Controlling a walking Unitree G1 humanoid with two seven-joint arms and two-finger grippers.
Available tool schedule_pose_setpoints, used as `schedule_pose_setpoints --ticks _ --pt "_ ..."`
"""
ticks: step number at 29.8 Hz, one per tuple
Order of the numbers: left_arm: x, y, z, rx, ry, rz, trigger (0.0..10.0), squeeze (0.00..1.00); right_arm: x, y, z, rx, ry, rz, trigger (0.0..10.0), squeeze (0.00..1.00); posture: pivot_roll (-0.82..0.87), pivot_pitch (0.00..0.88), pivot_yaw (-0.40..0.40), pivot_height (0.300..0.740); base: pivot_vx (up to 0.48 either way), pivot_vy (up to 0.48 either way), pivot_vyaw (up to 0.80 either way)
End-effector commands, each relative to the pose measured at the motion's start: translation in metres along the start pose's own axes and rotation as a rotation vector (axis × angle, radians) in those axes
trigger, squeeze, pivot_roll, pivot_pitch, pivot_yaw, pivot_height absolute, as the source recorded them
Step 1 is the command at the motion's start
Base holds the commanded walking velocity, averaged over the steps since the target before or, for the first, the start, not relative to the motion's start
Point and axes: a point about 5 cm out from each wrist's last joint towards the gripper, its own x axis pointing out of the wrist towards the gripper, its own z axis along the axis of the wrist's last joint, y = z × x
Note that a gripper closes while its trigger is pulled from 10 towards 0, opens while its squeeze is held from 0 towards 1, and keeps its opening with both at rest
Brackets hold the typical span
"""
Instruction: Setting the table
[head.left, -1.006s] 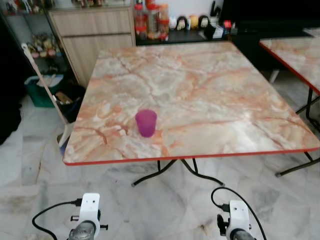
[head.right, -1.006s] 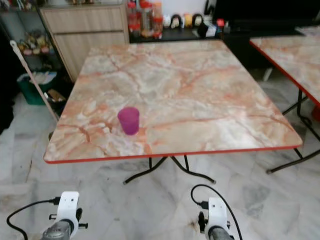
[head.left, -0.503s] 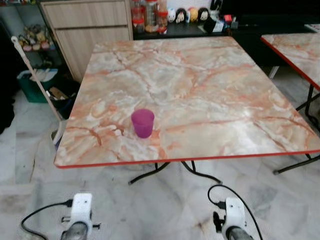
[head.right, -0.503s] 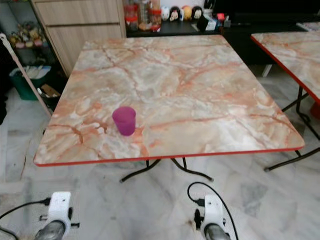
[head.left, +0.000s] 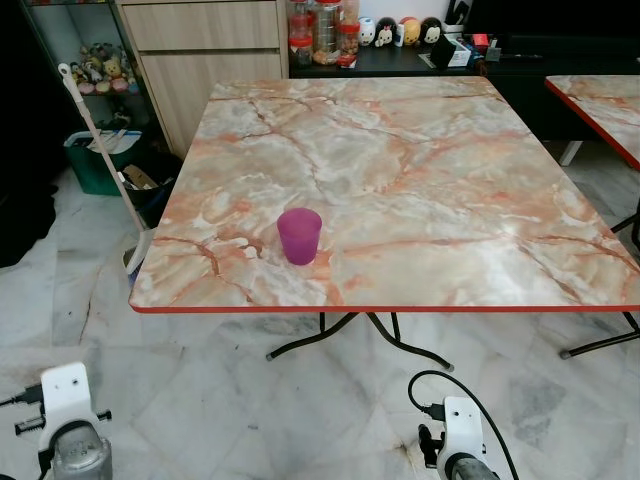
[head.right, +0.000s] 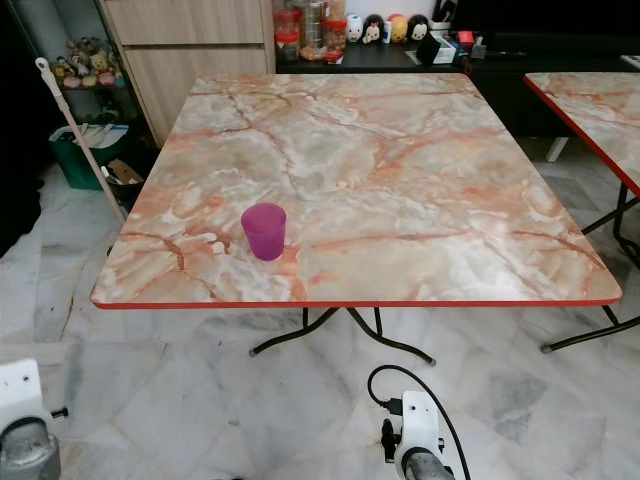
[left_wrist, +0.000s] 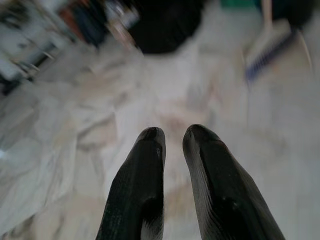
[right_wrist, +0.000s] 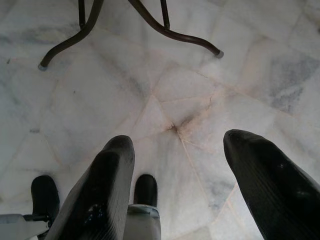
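Purple cup (head.left: 299, 236) on table (head.left: 450, 200): prob light, slick plastic; I'd pinch mid-wall. My left gripper (left_wrist: 172, 137) nearly closed, right gripper (right_wrist: 177, 145) spread, both empty.

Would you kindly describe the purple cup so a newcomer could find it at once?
Look at the big marble-patterned table with the red edge. The purple cup stands upright near its front edge, toward the robot's left. It is the table's lone purple thing, translucent and handleless.

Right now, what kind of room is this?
Likely a home dining area: a marble-pattern folding table holding a purple cup, a wooden cabinet behind, and jars on a dark sideboard.
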Motion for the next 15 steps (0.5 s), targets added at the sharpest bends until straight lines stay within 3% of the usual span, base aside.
schedule_pose_setpoints --ticks 1,4,5,9,11,15 --pt "0.02 -0.002 0.056 -0.107 -0.203 0.022 10.0 0.0 0.0 0.002 -0.002 -0.008 0.006 0.005 10.0 0.0 0.08 0.126 -0.013 0.74 0.0 0.0 0.0" --pt "0.025 -0.019 0.096 -0.161 -0.326 -0.071 10.0 0.0 0.0 0.001 -0.001 -0.007 0.005 0.003 10.0 0.0 0.08 0.125 -0.011 0.74 0.0 0.0 0.0" --pt "0.024 -0.029 0.119 -0.18 -0.401 -0.117 10.0 0.0 0.0 0.001 -0.002 -0.004 0.006 0.001 10.0 0.0 0.07 0.124 -0.01 0.74 0.0 0.0 0.0" --pt "0.015 -0.059 0.163 -0.246 -0.516 -0.268 10.0 0.0 -0.001 0.0 -0.003 -0.002 0.008 -0.003 10.0 0.0 0.07 0.124 -0.009 0.74 0.0 0.0 0.0" --pt "0.014 -0.063 0.166 -0.259 -0.514 -0.295 10.0 0.0 -0.001 -0.001 -0.003 0.0 0.008 -0.004 10.0 0.0 0.07 0.122 -0.008 0.74 0.0 0.0 0.0" --pt "-0.011 -0.106 0.181 -0.313 -0.529 -0.528 10.0 0.0 -0.001 -0.001 -0.004 0.006 0.008 -0.007 10.0 0.0 0.07 0.121 -0.01 0.74 0.0 0.0 0.0"
